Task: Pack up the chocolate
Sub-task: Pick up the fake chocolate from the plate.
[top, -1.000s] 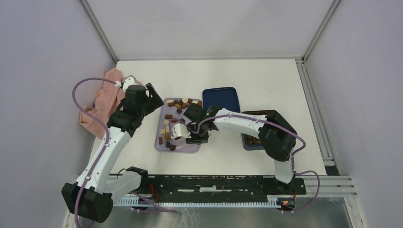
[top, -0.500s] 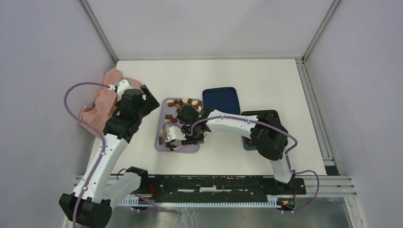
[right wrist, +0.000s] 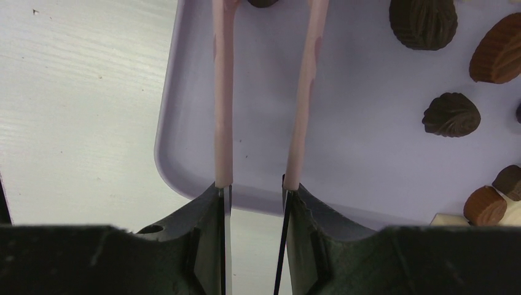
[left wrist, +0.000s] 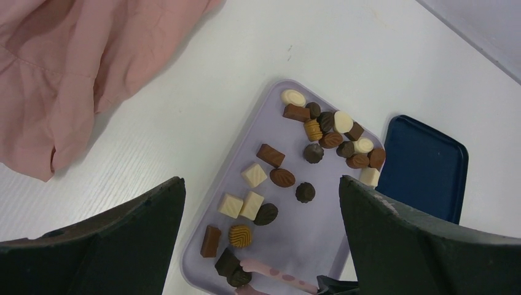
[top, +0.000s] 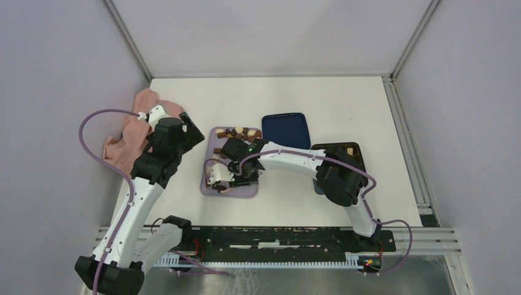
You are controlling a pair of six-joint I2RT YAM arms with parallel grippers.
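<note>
Right gripper (right wrist: 256, 187): clamped on pink tongs (right wrist: 224, 92), prongs apart, reaching over the near left part of the lilac tray (right wrist: 184, 166).

Left gripper (left wrist: 261, 181): fingers spread wide, nothing between them, hanging by the tray's far left corner; pink cloth (left wrist: 74, 61) to the left.

Chocolate (left wrist: 332, 132): loose on the tray, clustered at the far edge (dark, mid brown and cream mixed), others scattered nearer.

Dark blue lid (left wrist: 424, 166) just right of the tray.

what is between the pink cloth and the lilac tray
Only bare white table lies between the pink cloth and the lilac tray; the left wrist view shows it.
</note>
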